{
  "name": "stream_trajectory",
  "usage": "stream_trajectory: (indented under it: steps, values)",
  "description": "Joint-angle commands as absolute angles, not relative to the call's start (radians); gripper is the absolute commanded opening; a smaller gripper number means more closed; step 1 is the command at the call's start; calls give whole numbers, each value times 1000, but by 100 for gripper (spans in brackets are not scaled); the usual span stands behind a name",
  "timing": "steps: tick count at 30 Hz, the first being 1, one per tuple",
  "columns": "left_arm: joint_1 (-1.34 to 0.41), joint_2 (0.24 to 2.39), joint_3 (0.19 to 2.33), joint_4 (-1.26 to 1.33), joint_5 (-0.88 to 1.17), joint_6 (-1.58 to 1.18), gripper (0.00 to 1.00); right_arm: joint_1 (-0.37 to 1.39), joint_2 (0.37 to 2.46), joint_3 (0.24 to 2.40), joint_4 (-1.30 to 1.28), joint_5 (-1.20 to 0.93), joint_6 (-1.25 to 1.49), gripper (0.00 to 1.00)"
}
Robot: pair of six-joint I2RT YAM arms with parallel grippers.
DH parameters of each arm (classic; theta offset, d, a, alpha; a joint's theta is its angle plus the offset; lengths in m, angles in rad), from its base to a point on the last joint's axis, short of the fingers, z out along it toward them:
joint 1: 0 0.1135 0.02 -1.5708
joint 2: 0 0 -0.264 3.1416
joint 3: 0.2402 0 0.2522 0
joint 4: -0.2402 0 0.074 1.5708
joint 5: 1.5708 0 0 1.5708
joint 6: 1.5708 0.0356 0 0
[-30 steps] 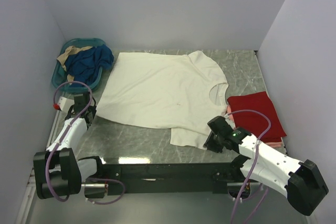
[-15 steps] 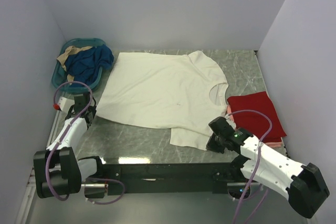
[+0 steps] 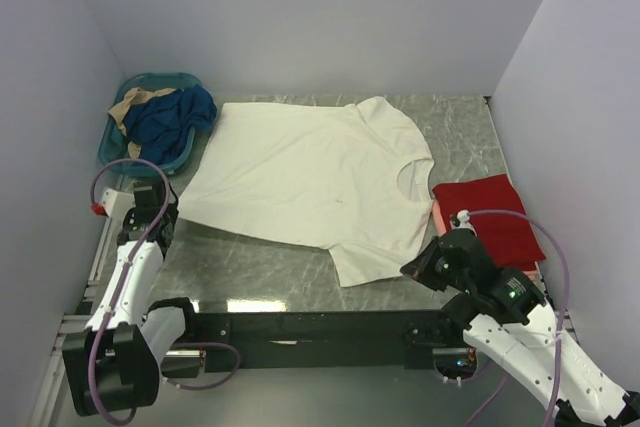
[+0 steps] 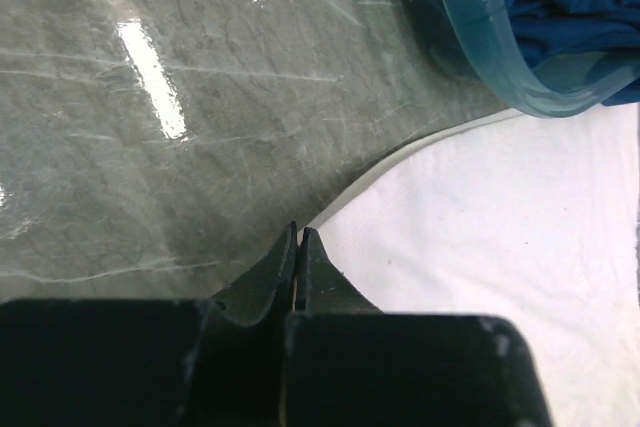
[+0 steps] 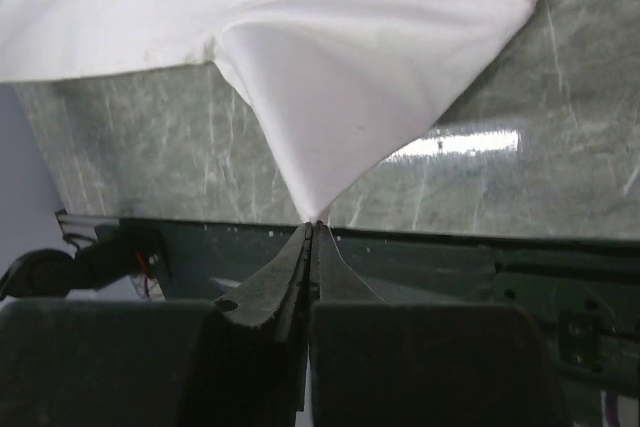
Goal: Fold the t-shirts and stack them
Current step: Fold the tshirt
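Two corners of cream tee [image 3: 310,172] pinched: left tool [image 4: 298,237], right tool [image 5: 310,225]

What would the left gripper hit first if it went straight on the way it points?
Most likely the left gripper would meet the bare table just ahead, though depth is hard to judge. The teal basket lies off to the side.

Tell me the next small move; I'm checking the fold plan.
Probably lift both pinched corners together and carry them toward the far edge. The right gripper is shut on the near sleeve of the cream t-shirt, the left gripper looks shut on its hem corner, and the shirt lies spread flat.
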State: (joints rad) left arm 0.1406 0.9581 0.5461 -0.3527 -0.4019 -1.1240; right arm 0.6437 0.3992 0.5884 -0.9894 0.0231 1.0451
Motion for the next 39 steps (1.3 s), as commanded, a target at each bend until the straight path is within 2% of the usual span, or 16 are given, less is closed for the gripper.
stream_trajectory:
  steps: [1,17,20,23,29,33,39]
  values:
    - [146,894,566,-412,-453,-1135,1,649,384,644,-1084,-30,1016,0]
    - [150,695,601,-601,-549,-1127,1,649,334,747,-1134,-146,993,0]
    - [150,687,601,-559,-503,-1065,1,649,359,775,-1132,-106,956,0]
    - [146,710,597,-499,-482,-1046,1,649,431,830,-1138,32,910,0]
    - [85,902,666,-457,-503,-1080,1,647,632,890,-999,156,874,0]
    - [6,1070,785,-474,-568,-1114,1,644,808,937,-933,218,856,0]
    - [-32,1336,914,-474,-552,-1134,1,510,994,995,-835,203,772,0]
